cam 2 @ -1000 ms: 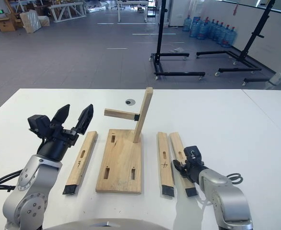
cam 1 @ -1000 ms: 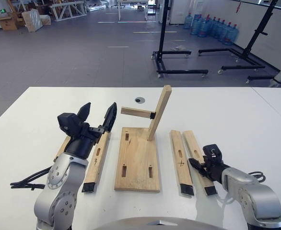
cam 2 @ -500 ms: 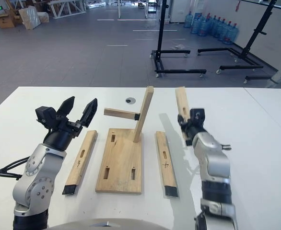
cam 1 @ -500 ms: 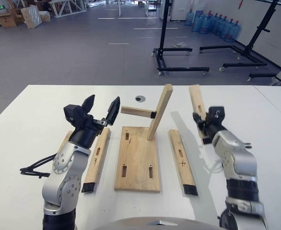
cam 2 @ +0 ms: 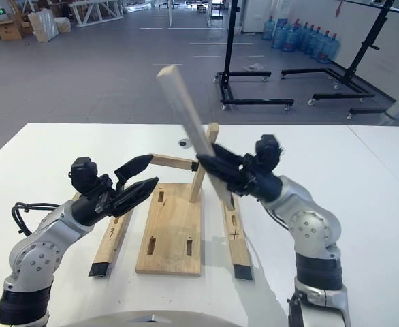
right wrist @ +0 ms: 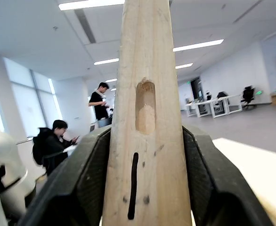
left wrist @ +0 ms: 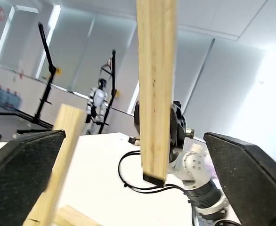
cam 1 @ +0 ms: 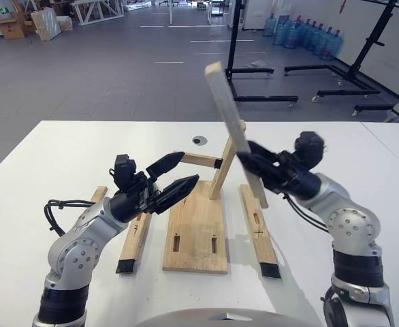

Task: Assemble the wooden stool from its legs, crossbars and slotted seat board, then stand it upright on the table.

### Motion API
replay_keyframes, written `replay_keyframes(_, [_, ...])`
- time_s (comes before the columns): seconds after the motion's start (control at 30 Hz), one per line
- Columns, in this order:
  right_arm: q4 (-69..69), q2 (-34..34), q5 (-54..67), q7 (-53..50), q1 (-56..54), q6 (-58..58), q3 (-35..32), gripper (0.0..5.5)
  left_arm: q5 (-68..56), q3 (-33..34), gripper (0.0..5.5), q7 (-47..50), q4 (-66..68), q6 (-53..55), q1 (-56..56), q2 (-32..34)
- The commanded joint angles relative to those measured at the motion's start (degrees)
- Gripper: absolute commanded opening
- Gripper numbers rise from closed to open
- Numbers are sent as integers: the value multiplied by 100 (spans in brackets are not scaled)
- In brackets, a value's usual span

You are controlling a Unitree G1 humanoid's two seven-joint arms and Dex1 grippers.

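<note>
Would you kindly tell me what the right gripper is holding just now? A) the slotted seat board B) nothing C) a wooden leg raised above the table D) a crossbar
C: the jaws of the right gripper are shut on a wooden leg, held slanting in the air, clear of the table.

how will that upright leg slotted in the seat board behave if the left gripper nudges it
The upright leg leans rather than standing square in the seat board, so its joint is probably loose and it may tip. The crossbar juts out sideways unsupported, likely adding leverage. It looks solid wood, so likely stiff.
</note>
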Motion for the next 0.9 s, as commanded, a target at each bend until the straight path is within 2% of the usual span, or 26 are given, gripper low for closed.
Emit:
replay_keyframes(0.03, [-33, -2, -404, 281, 185, -157, 640, 203, -215, -118, 540, -105, 78, 309, 41, 91])
replay_keyframes(0.27, [542, 119, -804, 556, 167, -405, 1101, 203, -255, -140, 531, -234, 167, 301, -41, 3])
replay_keyframes(0.67, [727, 61, -1012, 809, 298, -526, 1251, 203, -239, -131, 353, -329, 222, 229, -45, -146])
replay_keyframes(0.9, [819, -78, -1193, 843, 296, -567, 1239, 203, 302, -206, 254, -268, 458, -28, -84, -184])
